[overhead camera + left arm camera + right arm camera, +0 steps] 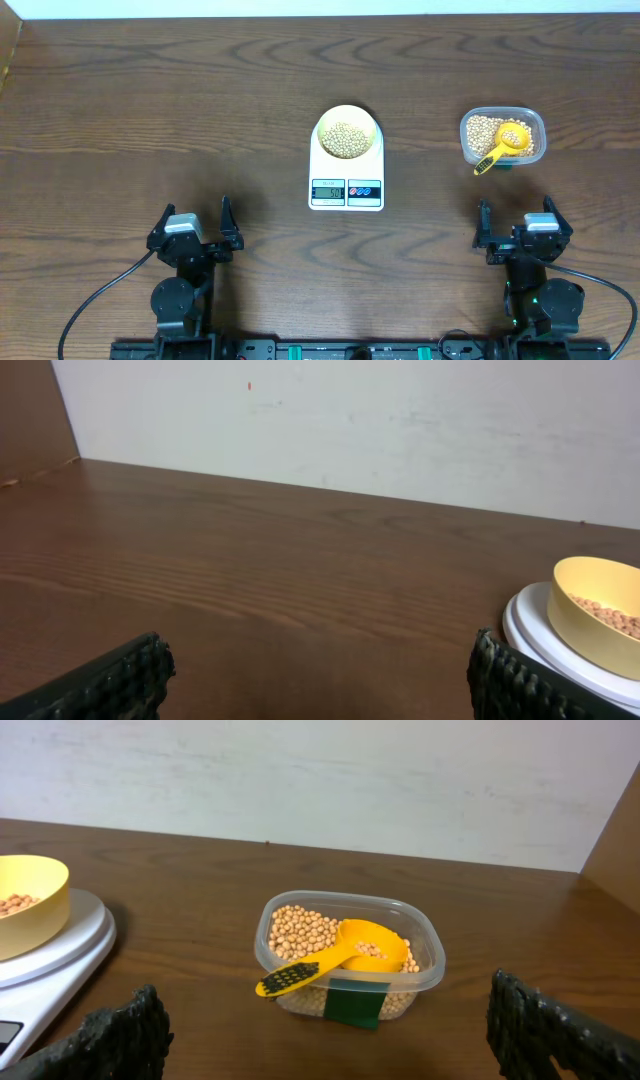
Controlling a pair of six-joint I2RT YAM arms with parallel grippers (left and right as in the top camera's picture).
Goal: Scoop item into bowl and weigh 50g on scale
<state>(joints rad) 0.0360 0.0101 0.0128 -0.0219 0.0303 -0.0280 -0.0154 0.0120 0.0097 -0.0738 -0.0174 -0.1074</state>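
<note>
Bowl (321, 133) is seated on scale (346, 176), at its 12 o'clock end, and is loaded with beans (347, 140). Scoop (505, 144) is seen lying in tub (466, 128), at 3 o'clock of the scale, with more beans under it. Left gripper (196, 215) at 7 o'clock of the table and right gripper (515, 212) at 5 o'clock are both spread apart, nothing held. Scooping is judged done or nearly so. Display (328, 191) is too small to be read surely; possibly 50. If not, trimming is left.
</note>
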